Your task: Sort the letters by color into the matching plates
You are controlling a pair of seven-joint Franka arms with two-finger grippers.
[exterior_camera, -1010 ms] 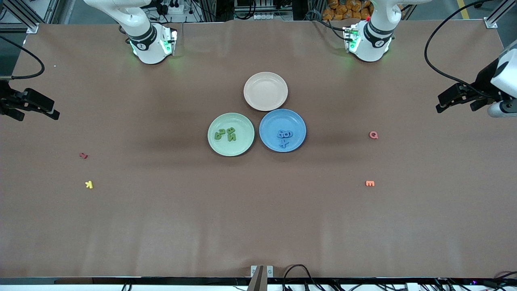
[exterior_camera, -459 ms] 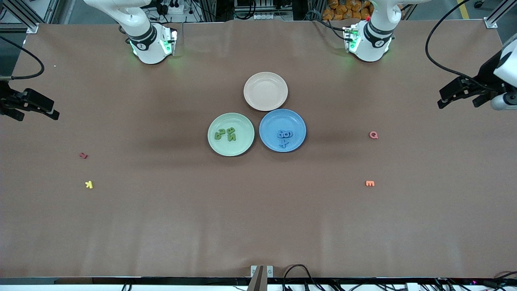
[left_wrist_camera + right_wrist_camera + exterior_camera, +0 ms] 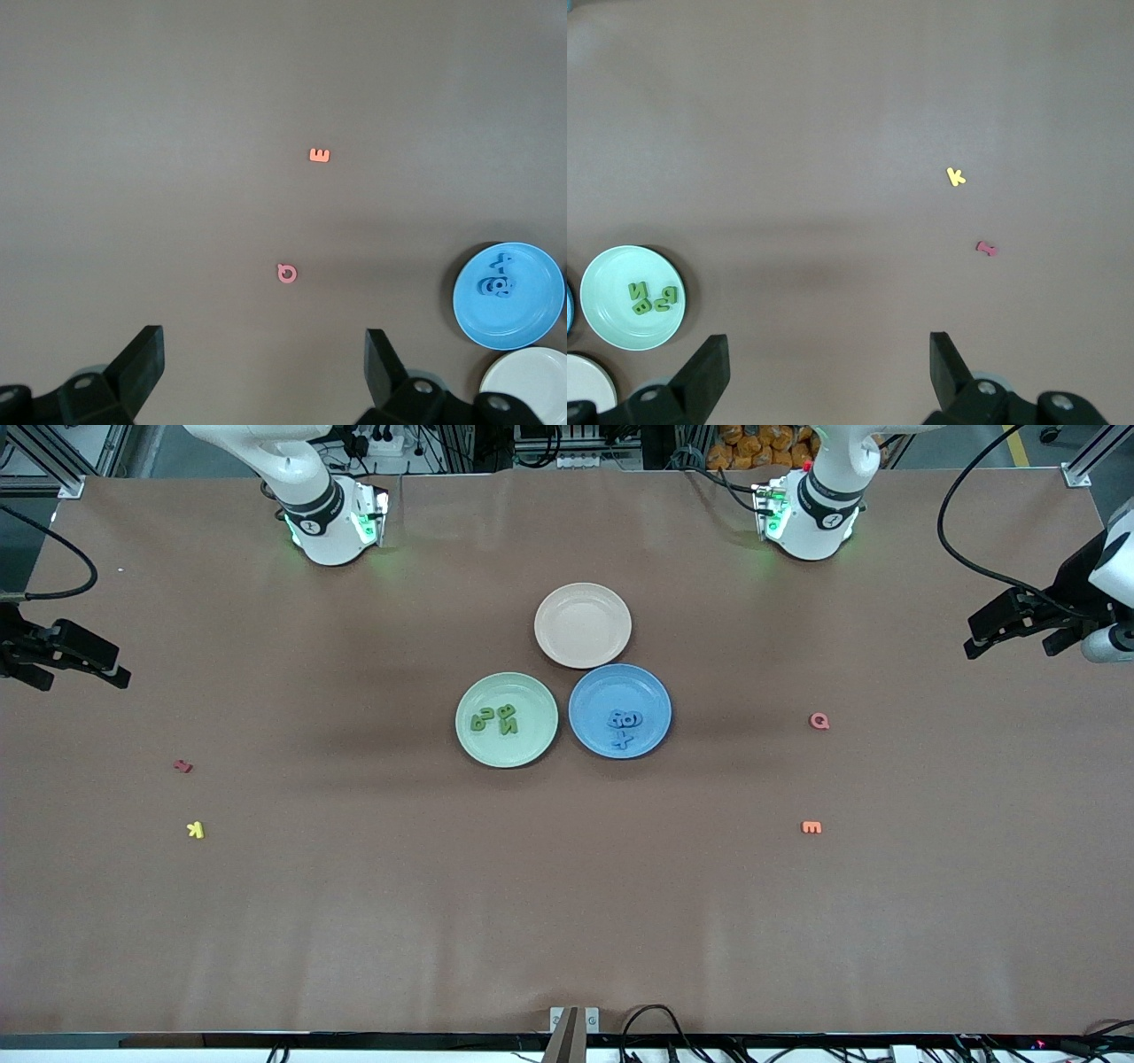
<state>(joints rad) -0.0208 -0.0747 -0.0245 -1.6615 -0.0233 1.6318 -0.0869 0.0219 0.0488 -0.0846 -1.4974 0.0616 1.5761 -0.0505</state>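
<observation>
The mint green plate (image 3: 523,748) sits mid-table with several green letters (image 3: 496,719) lying in it. Beside it, toward the left arm's end, the blue plate (image 3: 592,691) holds several blue letters (image 3: 623,724). My left gripper (image 3: 1010,642) hangs open and empty over the left arm's end of the table. Its wrist view shows the left gripper (image 3: 264,354), the blue plate (image 3: 523,314) and the blue letters (image 3: 498,282). My right gripper (image 3: 75,677) hangs open and empty over the right arm's end. Its wrist view shows the right gripper (image 3: 829,359) and the green plate (image 3: 607,314) with the green letters (image 3: 652,297).
A beige-pink plate (image 3: 582,624) lies farther from the front camera than the two plates, touching the blue one. A pink Q (image 3: 819,721) and an orange E (image 3: 811,827) lie toward the left arm's end. A red letter (image 3: 182,765) and a yellow K (image 3: 196,830) lie toward the right arm's end.
My left gripper has risen a little. The right arm, plates and letters have not moved.
</observation>
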